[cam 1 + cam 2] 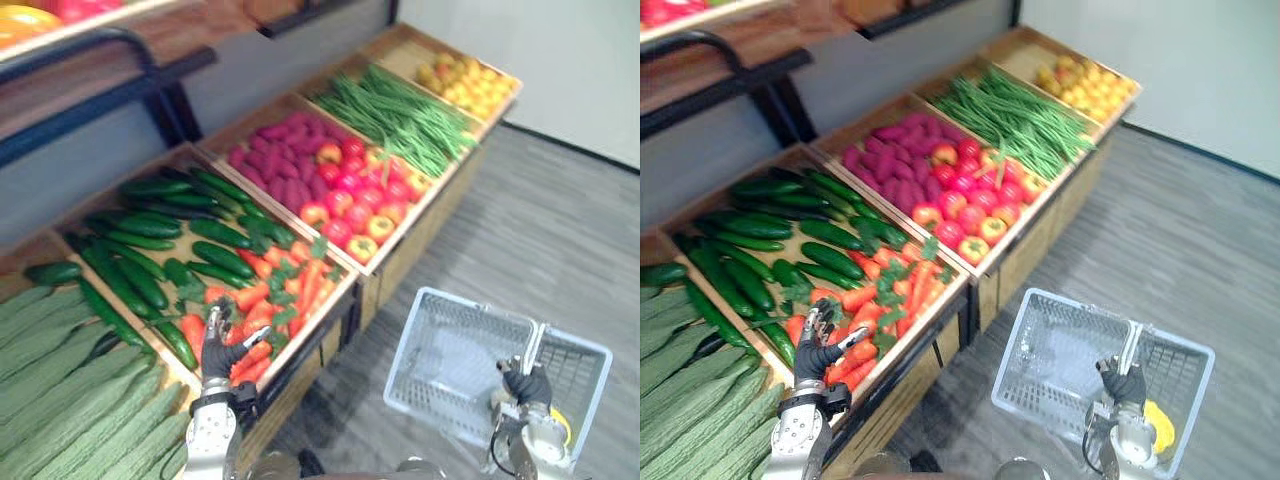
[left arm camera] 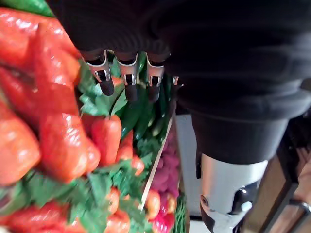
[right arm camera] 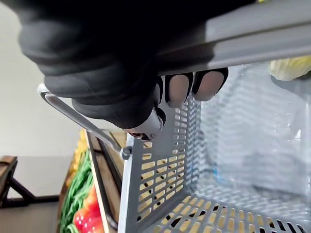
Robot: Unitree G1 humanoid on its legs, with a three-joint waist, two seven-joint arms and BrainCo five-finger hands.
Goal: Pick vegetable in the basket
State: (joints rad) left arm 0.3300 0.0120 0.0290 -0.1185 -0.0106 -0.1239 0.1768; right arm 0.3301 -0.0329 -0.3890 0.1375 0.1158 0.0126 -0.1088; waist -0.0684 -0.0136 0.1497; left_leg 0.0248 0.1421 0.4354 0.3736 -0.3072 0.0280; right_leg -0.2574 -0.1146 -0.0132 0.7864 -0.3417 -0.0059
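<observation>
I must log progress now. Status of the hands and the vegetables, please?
Left hand open, over carrots, holding nothing. Right hand shut on basket handle. Grey basket holds a yellow item. Nothing blocks the carrots.

Bright, even indoor light falls from above, so shadows are soft and short. The cucumbers [image 1: 150, 225] and red fruits [image 1: 345, 205] in the middle of the frame carry small pale highlights. The shelf [image 1: 90, 60] at upper left throws a dim band over the back wall [image 1: 260, 85] beneath it. The front of the wooden crate [image 1: 295, 385] at lower centre lies in shade. At lower right the pale basket [image 1: 440, 350] looks almost washed out against the evenly lit grey floor [image 1: 560, 230]. Close up, the carrots [image 2: 58, 145] show white streaks of glare, and the left hand [image 2: 127, 73] has a near-black cover. The right hand [image 3: 112, 92] stands dark against a bright white wall [image 3: 24, 111].
</observation>
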